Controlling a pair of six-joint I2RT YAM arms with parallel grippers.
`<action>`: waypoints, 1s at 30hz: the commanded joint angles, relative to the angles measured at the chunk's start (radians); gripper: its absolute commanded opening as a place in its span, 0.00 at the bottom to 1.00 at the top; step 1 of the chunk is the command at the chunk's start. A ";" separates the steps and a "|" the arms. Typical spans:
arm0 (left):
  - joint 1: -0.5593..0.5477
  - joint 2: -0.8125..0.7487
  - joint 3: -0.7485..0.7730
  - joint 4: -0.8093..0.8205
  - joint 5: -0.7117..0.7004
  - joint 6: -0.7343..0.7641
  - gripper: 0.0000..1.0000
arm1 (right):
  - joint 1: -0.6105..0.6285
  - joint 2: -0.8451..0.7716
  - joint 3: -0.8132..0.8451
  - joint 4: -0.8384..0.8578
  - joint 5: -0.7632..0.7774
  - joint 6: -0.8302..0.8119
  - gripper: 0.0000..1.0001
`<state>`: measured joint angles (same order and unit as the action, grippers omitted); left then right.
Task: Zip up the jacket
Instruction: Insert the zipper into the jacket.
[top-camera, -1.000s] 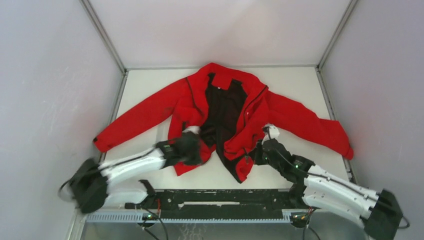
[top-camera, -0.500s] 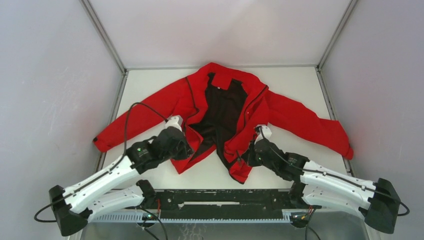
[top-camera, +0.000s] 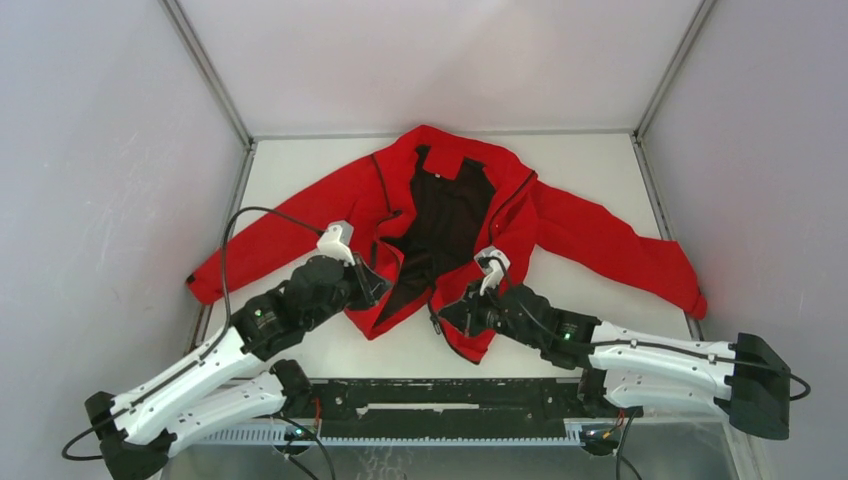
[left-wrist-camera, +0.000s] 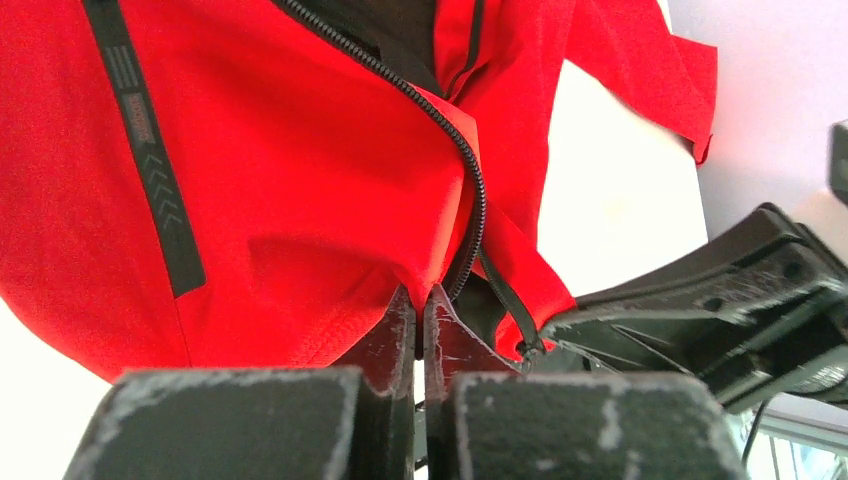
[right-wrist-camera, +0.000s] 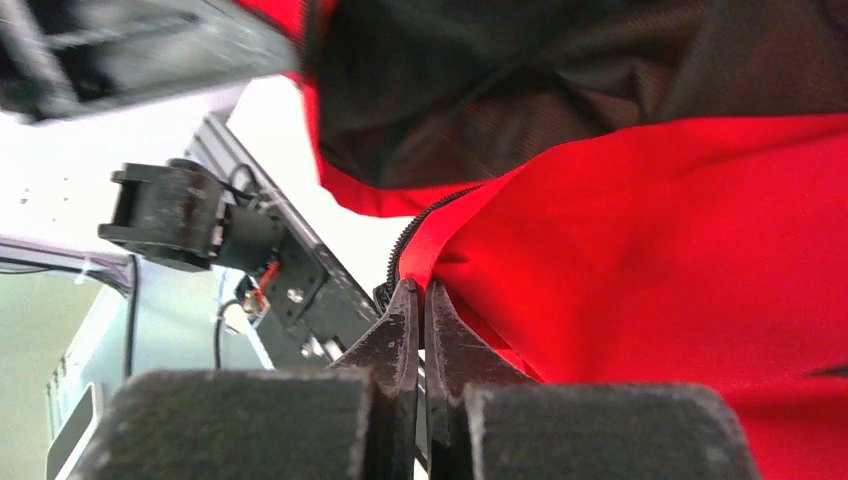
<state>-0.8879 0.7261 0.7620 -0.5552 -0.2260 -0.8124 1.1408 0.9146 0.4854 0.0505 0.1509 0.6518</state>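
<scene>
The jacket (top-camera: 455, 215) lies face up on the tabletop (top-camera: 590, 160). Its collar is at the far edge and its hem is toward the arms. The sleeves spread left and right, so its long axis runs crosswise. The front hangs open, showing black lining. The left claw (left-wrist-camera: 420, 300) is pinched closed on the bottom corner of one front panel, beside the zipper teeth. The right claw (right-wrist-camera: 420, 295) is clamped on the facing panel's bottom corner at its zipper edge. The two corners are near each other but not joined.

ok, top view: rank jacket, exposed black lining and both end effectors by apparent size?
1. jacket, by far the largest
2. black lining
3. left end effector and right end effector: they look about alike and both are partly lost against fabric, so not ranked.
</scene>
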 joint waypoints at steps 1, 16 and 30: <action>-0.004 -0.045 -0.061 0.180 0.007 -0.027 0.00 | 0.041 0.016 -0.004 0.326 0.009 -0.129 0.00; -0.004 -0.217 -0.300 0.438 -0.141 -0.413 0.00 | 0.083 0.260 -0.111 1.045 0.201 -0.377 0.00; -0.006 -0.241 -0.319 0.359 -0.273 -0.601 0.00 | 0.165 0.484 -0.028 1.322 0.356 -0.642 0.00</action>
<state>-0.8883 0.4900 0.4412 -0.2203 -0.4549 -1.3682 1.2900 1.3659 0.3904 1.2171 0.4557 0.0929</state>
